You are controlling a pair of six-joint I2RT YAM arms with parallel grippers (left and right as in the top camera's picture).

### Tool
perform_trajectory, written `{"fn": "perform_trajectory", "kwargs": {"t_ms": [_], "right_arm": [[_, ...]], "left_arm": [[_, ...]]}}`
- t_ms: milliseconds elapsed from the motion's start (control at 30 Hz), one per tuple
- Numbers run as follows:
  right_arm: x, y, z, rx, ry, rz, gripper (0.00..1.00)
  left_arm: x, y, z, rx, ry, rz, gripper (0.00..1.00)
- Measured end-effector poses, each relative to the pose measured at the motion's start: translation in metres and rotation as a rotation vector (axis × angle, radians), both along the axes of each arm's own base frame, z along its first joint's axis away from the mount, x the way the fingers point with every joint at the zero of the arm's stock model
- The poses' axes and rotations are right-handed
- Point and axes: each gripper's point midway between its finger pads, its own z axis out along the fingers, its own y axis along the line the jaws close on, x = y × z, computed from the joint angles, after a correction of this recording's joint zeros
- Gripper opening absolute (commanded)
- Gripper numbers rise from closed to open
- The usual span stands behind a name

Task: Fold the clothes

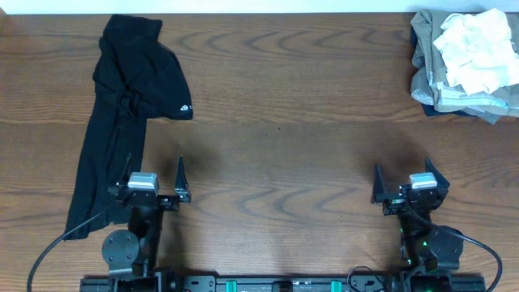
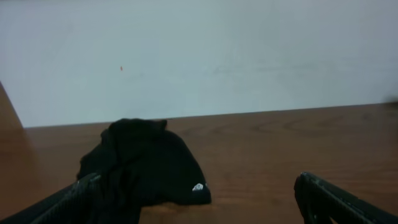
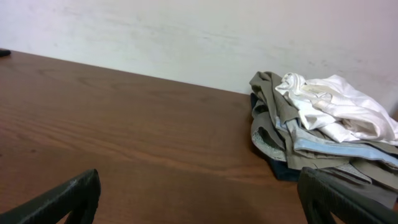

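Overhead looks straight down; low wrist views face the far wall [image 2: 199, 56].

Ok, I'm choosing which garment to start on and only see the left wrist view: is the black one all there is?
Observer: No, a pile of clothes sits at the far right corner, a white garment on top.
Operator: How long is the black one?
Observer: The black garment runs from the far edge back past the left gripper.
Operator: And the other arm?
Observer: The right gripper is open and empty.
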Motion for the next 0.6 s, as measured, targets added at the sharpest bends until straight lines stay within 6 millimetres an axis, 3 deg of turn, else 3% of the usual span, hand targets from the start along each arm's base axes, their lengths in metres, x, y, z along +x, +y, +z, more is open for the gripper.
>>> {"fn": "perform_trajectory", "kwargs": {"t_ms": [500,600], "right_arm": [[0.0,0.0,0.0,0.0,0.0,0.0,0.99],[0.0,0.0,0.0,0.0,0.0,0.0,0.99]], "left_arm": [[0.001,0.002,-0.046,-0.016,0.099,0.009,0.98],[0.001,0.004,-0.048,-0.023,0.11,0.023,0.98]]}}
